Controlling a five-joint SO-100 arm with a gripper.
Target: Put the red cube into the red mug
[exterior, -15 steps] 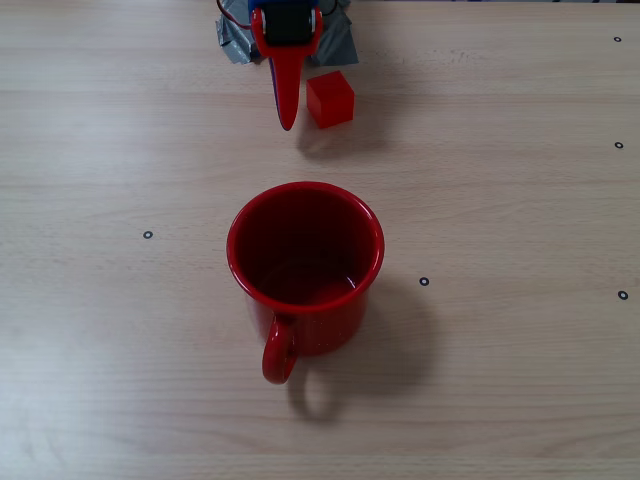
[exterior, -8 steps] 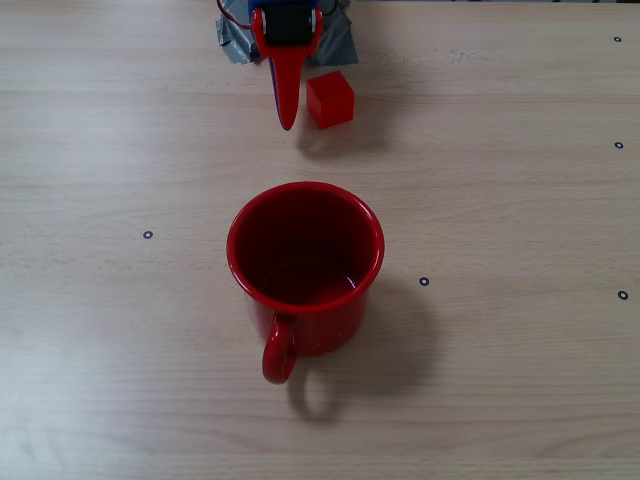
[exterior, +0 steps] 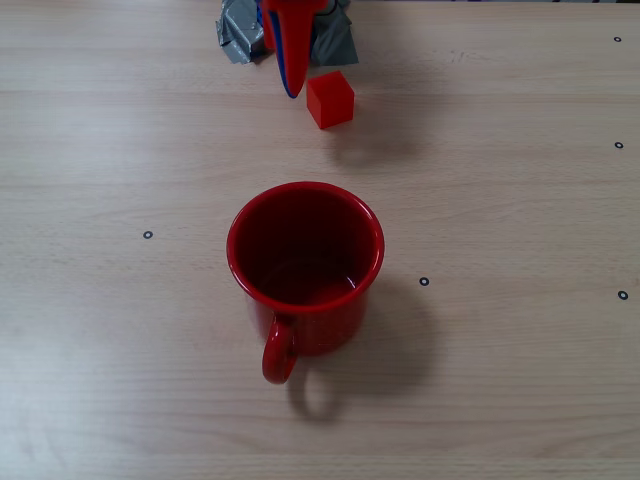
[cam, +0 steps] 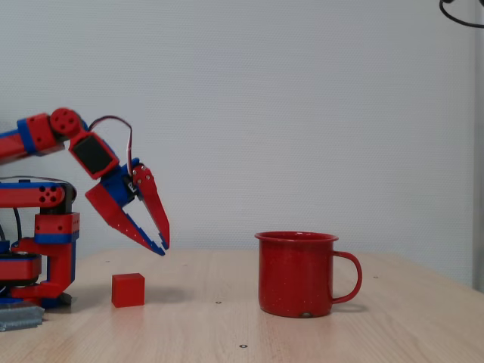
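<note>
Light wood table [exterior: 500, 200], overhead fixed view: red mug [exterior: 305, 262] upright at centre, handle toward the bottom edge. Red cube [exterior: 330, 99] on the table above it, well apart. Gripper [exterior: 291, 85] tip just left of the cube.

Side fixed view, white wall: gripper [cam: 162, 245] raised above the cube [cam: 128, 290], fingers slightly parted, holding nothing. Mug [cam: 296, 274] to the right.

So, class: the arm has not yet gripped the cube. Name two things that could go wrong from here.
1. The gripper hangs above and to one side of the red cube, not over it; a straight descent could knock it away.
2. The red mug stands well apart from the cube, so a loose grip might drop it on the table, or it could clip the rim.
</note>
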